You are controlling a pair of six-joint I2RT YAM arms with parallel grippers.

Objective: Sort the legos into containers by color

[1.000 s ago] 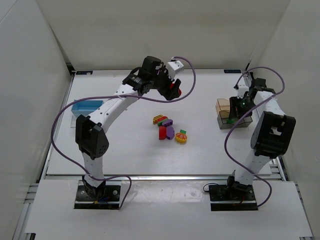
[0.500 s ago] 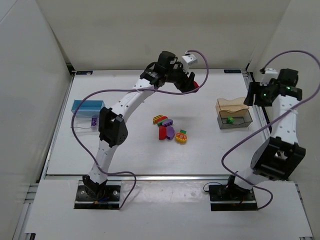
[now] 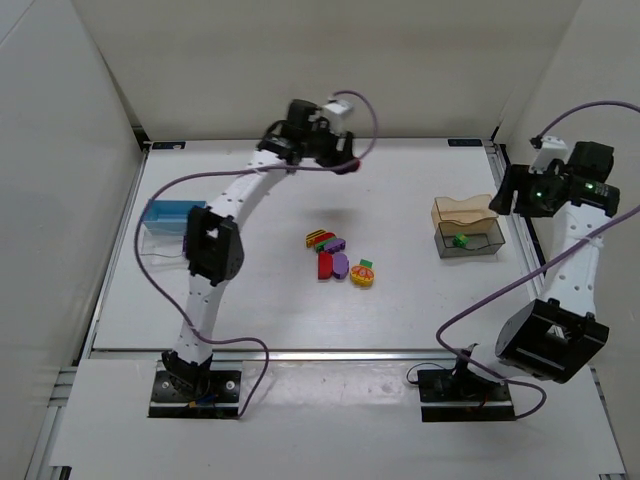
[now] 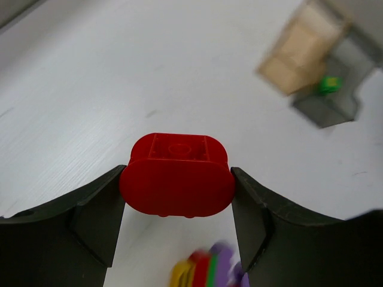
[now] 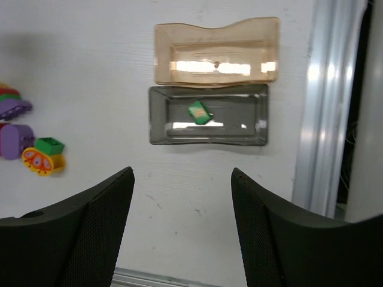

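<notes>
Right wrist: green lego [image 5: 199,112] inside dark container [image 5: 209,141]; amber container [image 5: 166,60] just beside.

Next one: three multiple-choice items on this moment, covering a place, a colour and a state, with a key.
1. The green lego apart from the pile lies in: A the tan container; B the dark container; C the blue container.
2. The lego in the left claw is: A purple; B red; C yellow.
3. The right claw is: A shut on a lego; B shut on nothing; C open, empty.
Key: B, the right wrist view shows it inside the dark walls; B, red fills the gap between its fingers; C, its fingers stand apart, nothing between.
</notes>
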